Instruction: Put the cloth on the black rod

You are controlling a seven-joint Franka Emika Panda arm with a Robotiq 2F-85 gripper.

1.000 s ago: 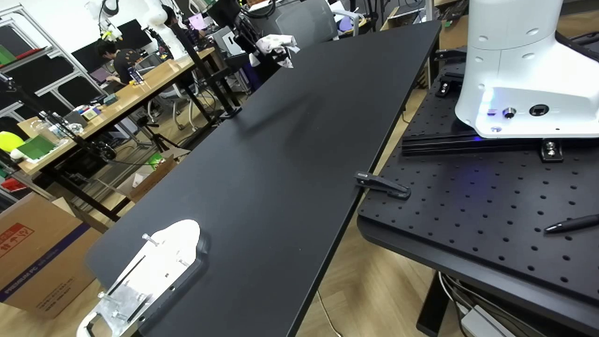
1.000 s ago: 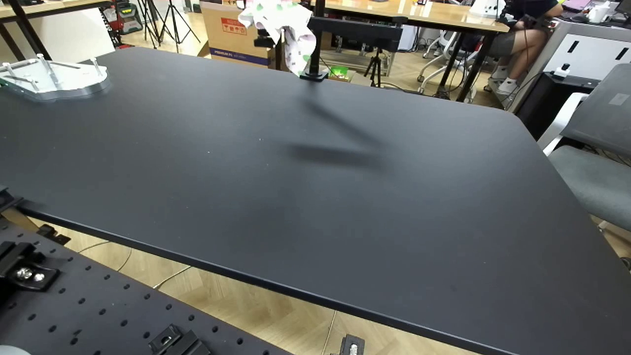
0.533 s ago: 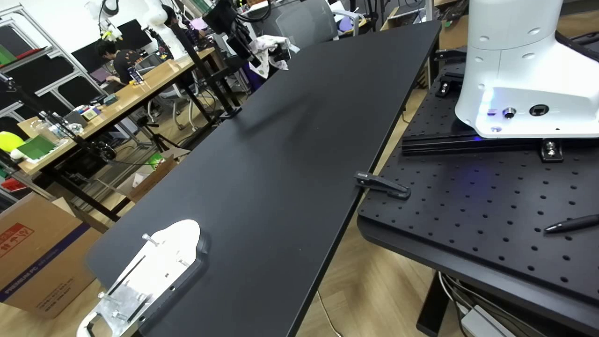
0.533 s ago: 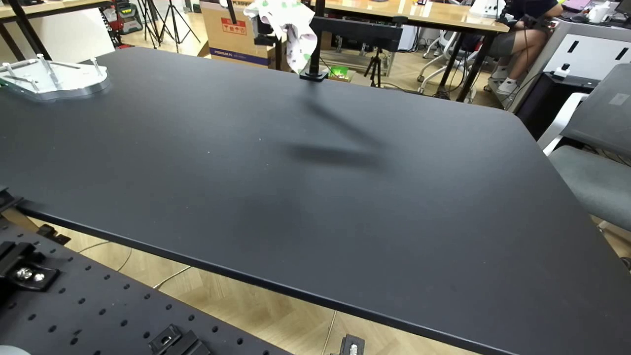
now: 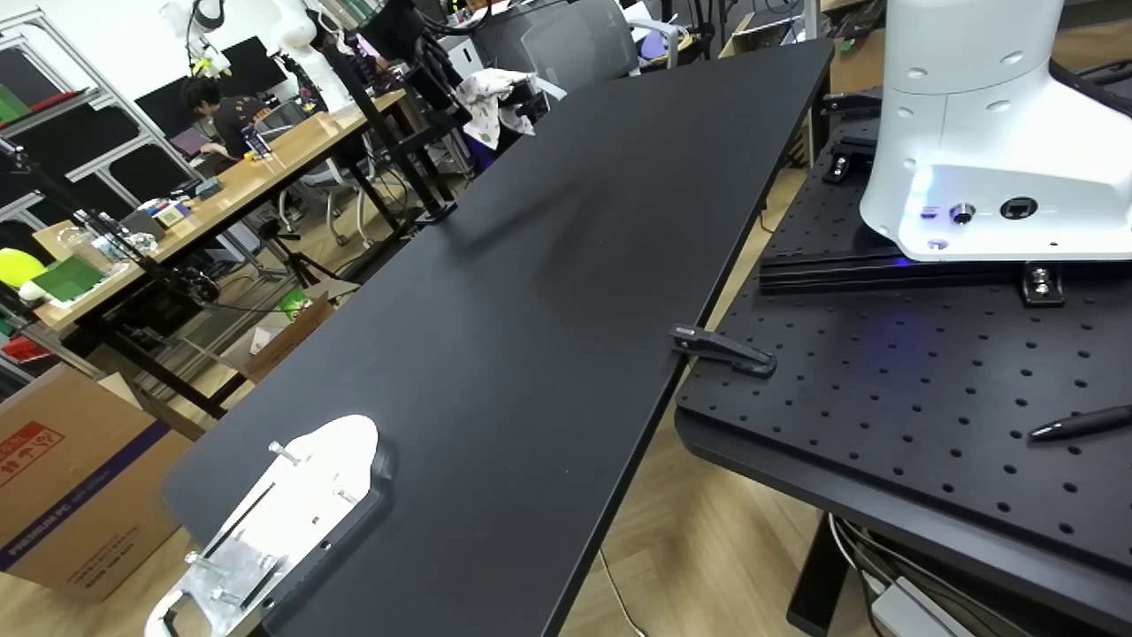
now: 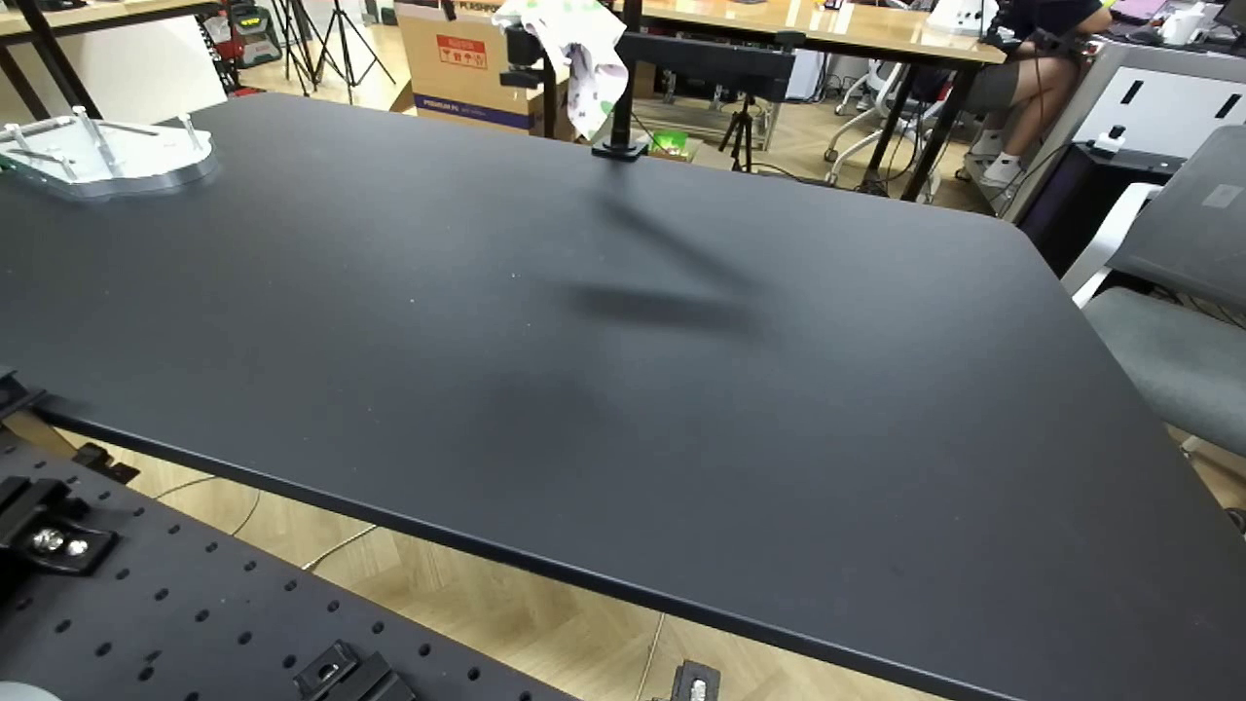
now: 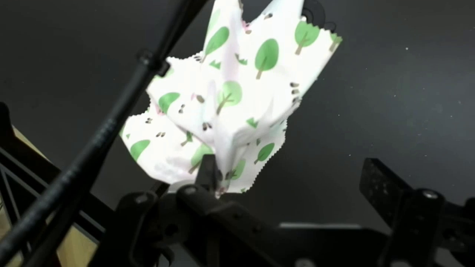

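White cloth (image 7: 237, 96) hangs by the parted gripper (image 7: 290, 163); box (image 5: 88, 487) has red print.

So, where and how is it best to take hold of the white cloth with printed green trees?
Pinch the white patterned cloth by its narrow fold, lower middle in the wrist view, from above: it seems raised like a ridge, which the open black hand could probably straddle.

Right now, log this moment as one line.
tool: open | cloth: hanging, apparently from black rod | tool-cloth contact: unclear | pegged plate: on table
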